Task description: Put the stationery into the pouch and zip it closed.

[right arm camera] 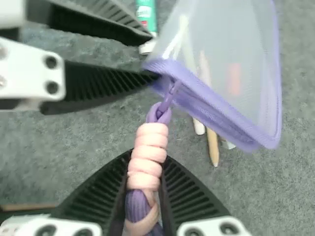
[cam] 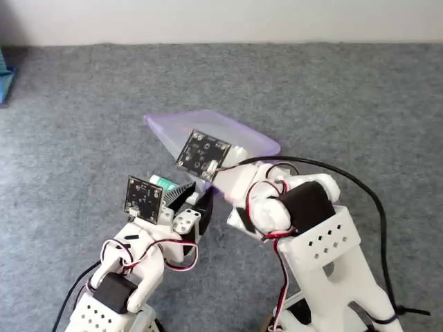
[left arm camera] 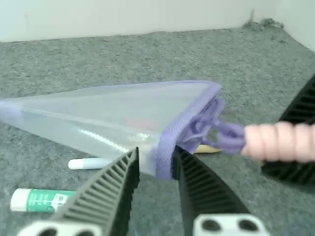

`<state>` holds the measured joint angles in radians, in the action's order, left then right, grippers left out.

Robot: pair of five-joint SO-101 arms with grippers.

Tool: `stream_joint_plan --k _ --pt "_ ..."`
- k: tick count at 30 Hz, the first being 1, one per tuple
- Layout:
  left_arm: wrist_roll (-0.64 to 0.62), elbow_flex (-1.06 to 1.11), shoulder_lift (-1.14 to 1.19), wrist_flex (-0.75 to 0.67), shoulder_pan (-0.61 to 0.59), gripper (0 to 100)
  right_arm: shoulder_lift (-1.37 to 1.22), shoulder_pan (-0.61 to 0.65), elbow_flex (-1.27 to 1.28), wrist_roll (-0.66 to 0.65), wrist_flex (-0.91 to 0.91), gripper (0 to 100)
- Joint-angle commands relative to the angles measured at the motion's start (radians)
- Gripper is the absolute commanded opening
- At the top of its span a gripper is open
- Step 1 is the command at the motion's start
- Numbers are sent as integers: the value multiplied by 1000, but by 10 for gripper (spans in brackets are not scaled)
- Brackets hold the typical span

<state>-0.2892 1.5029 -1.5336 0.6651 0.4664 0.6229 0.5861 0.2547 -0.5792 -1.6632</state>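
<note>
Left gripper (left arm camera: 155, 169) was part open at the end seam of the pouch (left arm camera: 113, 118), tilted at 12 o'clock from both arms, while the right gripper (right arm camera: 142, 189) clamped its zip cord (right arm camera: 146, 152); judged light, limp and slippery, best held by seam and cord.

1. The table (cam: 346, 90) has a grey, felt-like surface that runs to a pale wall at its far edge.
2. A green-and-white glue stick (left arm camera: 37, 200) lies flat near the middle, with a white pen (left arm camera: 91, 162) just beside it.
3. A wooden pencil (right arm camera: 212, 145) lies close by.
4. A blue object (cam: 3, 79) sits at the far left edge.
</note>
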Motion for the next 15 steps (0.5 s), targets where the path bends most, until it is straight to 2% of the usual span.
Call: stream_joint_plan --k 1,9,15 --pt "-8 -5 -3 -25 23 111 21 48 -55 11 -28 9" --pt "-6 58 -9 -25 18 22 30 51 -57 11 -28 9" --pt "-6 64 -9 -21 17 14 31 50 -57 11 -28 9"
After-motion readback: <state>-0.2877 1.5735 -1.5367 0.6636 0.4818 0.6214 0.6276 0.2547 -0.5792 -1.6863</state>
